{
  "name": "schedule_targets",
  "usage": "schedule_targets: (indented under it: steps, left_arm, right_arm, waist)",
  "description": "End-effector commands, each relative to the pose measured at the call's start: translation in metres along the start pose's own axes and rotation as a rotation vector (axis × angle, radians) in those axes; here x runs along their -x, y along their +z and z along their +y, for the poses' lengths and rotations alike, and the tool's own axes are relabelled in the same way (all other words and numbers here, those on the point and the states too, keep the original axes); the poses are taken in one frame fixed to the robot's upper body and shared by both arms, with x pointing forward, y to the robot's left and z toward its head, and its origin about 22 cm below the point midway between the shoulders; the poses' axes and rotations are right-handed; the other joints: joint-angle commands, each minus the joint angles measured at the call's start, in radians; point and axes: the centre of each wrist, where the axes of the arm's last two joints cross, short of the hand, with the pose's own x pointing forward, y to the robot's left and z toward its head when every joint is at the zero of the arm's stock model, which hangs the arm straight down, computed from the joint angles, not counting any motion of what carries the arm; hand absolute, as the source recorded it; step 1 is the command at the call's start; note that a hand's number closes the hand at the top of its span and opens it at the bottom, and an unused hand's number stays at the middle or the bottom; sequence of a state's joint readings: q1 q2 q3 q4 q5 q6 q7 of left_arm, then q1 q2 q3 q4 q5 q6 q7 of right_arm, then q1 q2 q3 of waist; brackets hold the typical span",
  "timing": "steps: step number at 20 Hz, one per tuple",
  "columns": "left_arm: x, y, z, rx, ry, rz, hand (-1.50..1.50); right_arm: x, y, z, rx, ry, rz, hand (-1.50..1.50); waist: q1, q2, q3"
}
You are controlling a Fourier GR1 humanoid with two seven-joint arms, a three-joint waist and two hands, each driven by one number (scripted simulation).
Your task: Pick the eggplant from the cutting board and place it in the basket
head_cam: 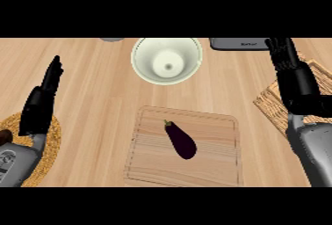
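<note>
A dark purple eggplant [181, 140] lies diagonally on the wooden cutting board [149, 165] in the middle of the counter, its stem pointing up and left. The woven basket [272, 103] sits at the right edge, largely covered by my right arm. My right hand [283, 53] is raised over the basket's far end, fingers straight, holding nothing, well to the right of the eggplant. At the left edge my left hand [47, 90] rests open with fingers up.
A pale green bowl [167, 59] stands behind the board. A dark grey device [236, 43] lies at the back right. A round woven mat [48, 145] lies under my left forearm. A small grey object [111, 39] shows at the top edge.
</note>
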State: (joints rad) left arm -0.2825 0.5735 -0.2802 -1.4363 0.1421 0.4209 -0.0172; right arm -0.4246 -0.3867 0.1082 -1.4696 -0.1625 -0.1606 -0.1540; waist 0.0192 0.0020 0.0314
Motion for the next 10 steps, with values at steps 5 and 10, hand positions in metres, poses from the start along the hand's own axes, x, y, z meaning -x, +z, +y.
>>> schedule_targets:
  steps: [5,10]
  left_arm:
    - [-0.004,-0.001,-0.02,0.115,0.155,0.098,0.0]
    - [0.005,0.008,-0.038,0.228,0.234,0.228,0.0]
  right_arm:
    - [-0.019,-0.029,0.111,-0.54,-0.394,-0.048,1.5]
    - [-0.053,-0.011,0.165,-1.183,-0.174,-0.346,-1.5]
  waist:
    - [0.151,0.055,-0.029]
    - [0.139,0.034,-0.033]
